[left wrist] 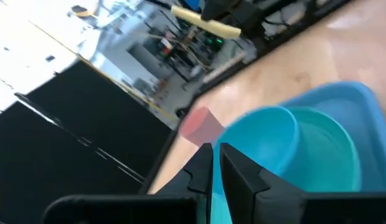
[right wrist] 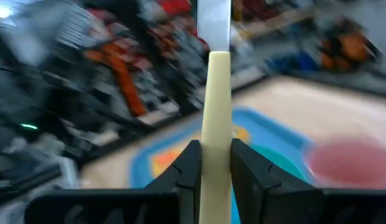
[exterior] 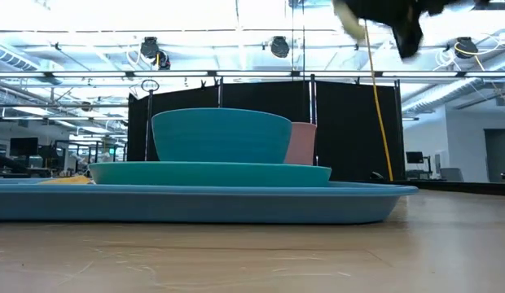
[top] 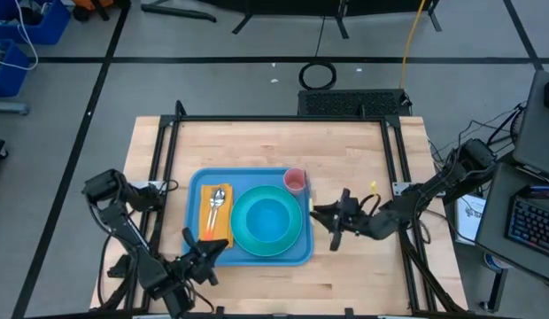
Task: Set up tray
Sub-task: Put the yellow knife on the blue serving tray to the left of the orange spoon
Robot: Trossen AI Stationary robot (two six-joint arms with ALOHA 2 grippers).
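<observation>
The tray (top: 197, 182) lies flat on the surface (top: 363, 151), toward its front edge and a little left of the middle. A round teal plate (top: 297, 232) fills the tray's right part, with a teal bowl (top: 264, 217) standing on it. A pink cup (top: 295, 180) stands in the tray's back right corner, just beside the plate. Along the tray's left side lies an orange napkin (top: 206, 226) with a spoon (top: 217, 199) resting on top of it.

The right hand (top: 332, 215) hangs above the surface just off the tray's right edge. Its fingers are clamped on a knife (right wrist: 216, 87), gripping the cream handle while the metal blade sticks out past the fingertips (the right wrist view shows this plainly).

The left hand (top: 206, 257) sits at the tray's front left corner, near the front edge of the surface. Its two fingers (left wrist: 202, 171) stand nearly together with only a thin slit between them, and nothing is held there.

From the low view the bowl rises above the plate, and the cup shows just behind the bowl's right side.
</observation>
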